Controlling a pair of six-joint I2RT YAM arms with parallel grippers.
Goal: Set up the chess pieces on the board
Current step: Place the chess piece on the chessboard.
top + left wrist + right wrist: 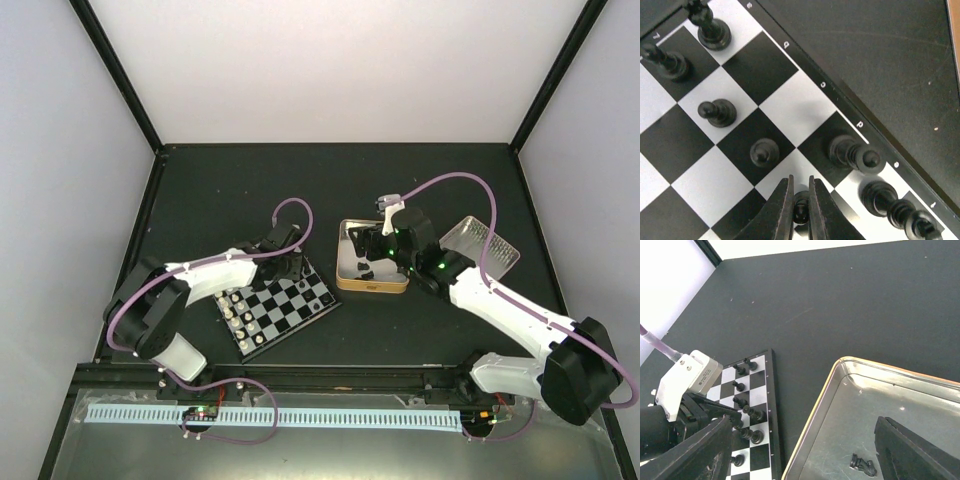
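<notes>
L gripper (800, 197): we find jaws pinching a black piece (800, 210) at bottom centre of wrist view, over the board (785, 107); contact w/ square unclear. Other black pieces (716, 113) stand around it, upper left to lower right. R gripper (804, 440): jaws spread wide above tin (875, 400); one loose piece (863, 466) lies inside, lower right.

The chess pieces (764, 152) looked like glossy black plastic. The board (795, 107) was smooth with a faint sheen. The tin (910, 405) was shiny, finely scratched metal, and the table (880, 60) was matt and lightly scuffed.
</notes>
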